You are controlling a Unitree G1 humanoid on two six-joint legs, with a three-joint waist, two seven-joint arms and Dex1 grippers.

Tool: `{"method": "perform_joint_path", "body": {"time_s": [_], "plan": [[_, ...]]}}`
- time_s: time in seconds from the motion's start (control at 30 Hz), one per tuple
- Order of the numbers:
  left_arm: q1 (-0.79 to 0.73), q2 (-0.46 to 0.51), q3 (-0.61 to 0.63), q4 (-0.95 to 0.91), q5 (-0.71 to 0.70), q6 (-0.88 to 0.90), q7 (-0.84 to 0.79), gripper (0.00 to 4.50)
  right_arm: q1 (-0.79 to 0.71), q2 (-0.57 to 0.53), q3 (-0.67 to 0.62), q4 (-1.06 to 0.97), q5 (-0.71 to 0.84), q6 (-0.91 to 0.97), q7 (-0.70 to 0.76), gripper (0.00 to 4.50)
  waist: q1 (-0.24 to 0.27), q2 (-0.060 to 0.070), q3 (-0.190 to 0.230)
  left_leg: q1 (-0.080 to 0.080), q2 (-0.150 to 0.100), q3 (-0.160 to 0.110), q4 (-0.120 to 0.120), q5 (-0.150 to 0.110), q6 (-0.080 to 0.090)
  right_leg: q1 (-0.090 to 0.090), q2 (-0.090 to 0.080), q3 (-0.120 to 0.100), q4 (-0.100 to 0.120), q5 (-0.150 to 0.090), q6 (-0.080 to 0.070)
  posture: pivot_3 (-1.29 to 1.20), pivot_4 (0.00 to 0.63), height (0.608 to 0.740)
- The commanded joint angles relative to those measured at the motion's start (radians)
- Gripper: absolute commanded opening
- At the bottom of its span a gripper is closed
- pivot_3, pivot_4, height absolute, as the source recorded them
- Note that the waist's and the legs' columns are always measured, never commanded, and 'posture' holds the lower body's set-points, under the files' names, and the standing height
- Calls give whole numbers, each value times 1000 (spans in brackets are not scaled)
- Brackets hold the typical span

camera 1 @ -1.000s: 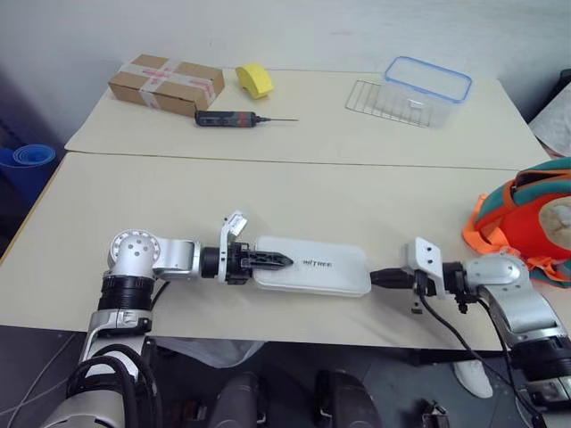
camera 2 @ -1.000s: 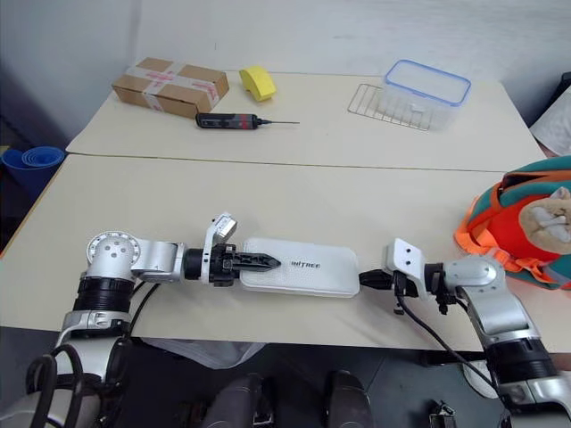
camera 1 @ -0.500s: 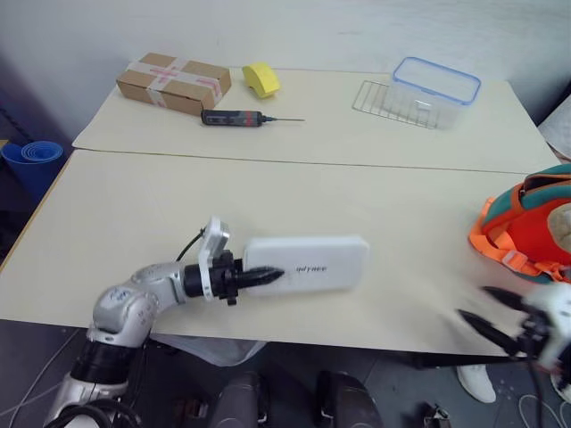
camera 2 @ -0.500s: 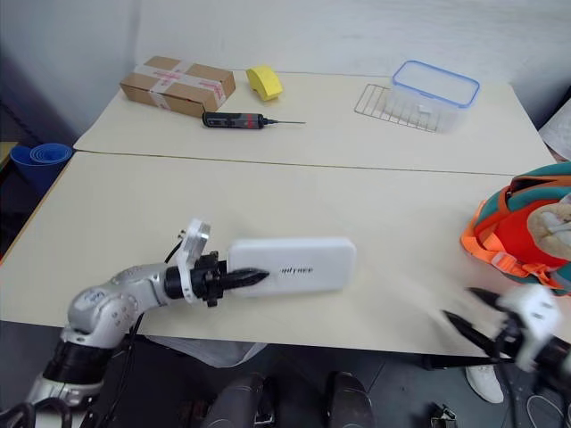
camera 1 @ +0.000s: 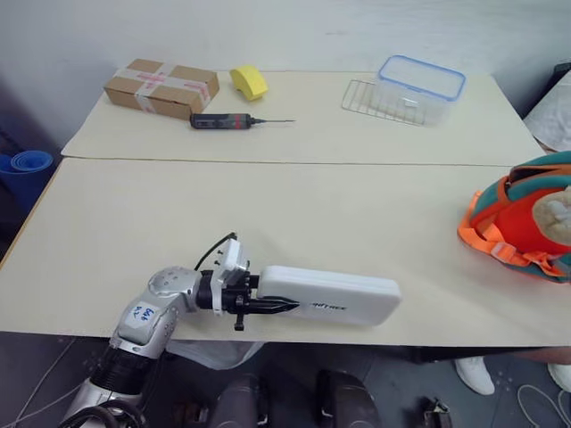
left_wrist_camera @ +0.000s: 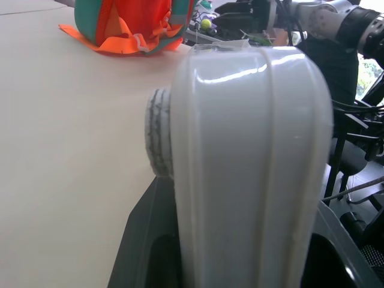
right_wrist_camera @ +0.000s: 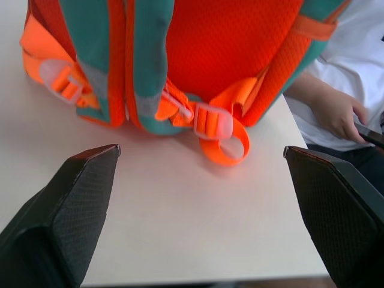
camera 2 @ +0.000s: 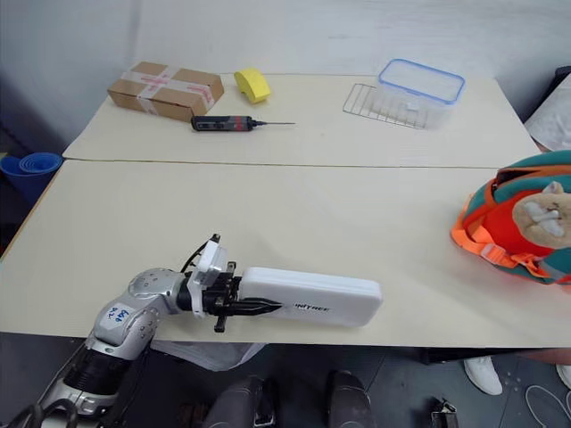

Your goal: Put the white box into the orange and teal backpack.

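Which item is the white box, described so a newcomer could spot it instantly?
On the near table, look along the front edge: the white box sits there, one end clamped in the left hand. It is flat, rounded and plain white, unlike the brown taped cardboard box on the far table.

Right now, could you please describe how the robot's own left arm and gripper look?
The left arm is silver-grey metal with a blue-marked white sticker, a black cable loop and a white bracket at the wrist. The left gripper is black with slim, pointed jaws.

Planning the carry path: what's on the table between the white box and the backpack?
Nothing: bare tabletop between the white box and the backpack, in both eye views.
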Motion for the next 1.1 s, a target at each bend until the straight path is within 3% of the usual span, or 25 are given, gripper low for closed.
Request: {"method": "perform_joint_path", "body": {"time_s": [0.03,0.23,0.47,0.7,0.93,1.1], "plan": [[-11,4,26,-39,-24,2,-15,1275,-104,-79,54,80,10,26,38,4481,1,1,0,0,0,0,0,0,0,0,0,0,0,0,0,0,150,740],[-4,33,69,-53,-35,37,-6,1275,-317,-153,233,115,20,101,168,4481,5,1,0,-1,0,-1,1,1,1,0,0,-1,1,0,0,0,150,740],[6,44,124,-42,-32,40,11,1275,-426,-108,321,59,40,121,189,2273,5,1,0,-2,-1,-1,3,2,2,1,0,-2,0,1,1,0,150,740],[24,62,202,4,-38,45,26,1275,-396,9,424,-305,182,276,163,12,1,1,0,-2,0,-1,2,3,0,0,1,-2,1,1,1,0,150,740],[24,134,336,98,-104,122,4,1275,-433,148,633,-735,488,520,26,12,0,1,0,-2,1,-3,1,3,-2,-2,1,-2,6,0,0,0,150,740],[-1,154,434,123,-139,168,69,1275,-440,142,698,-874,738,653,-47,12,3,0,1,-3,0,-4,1,2,-2,-3,-1,-3,7,0,-1,0,150,740]]}}
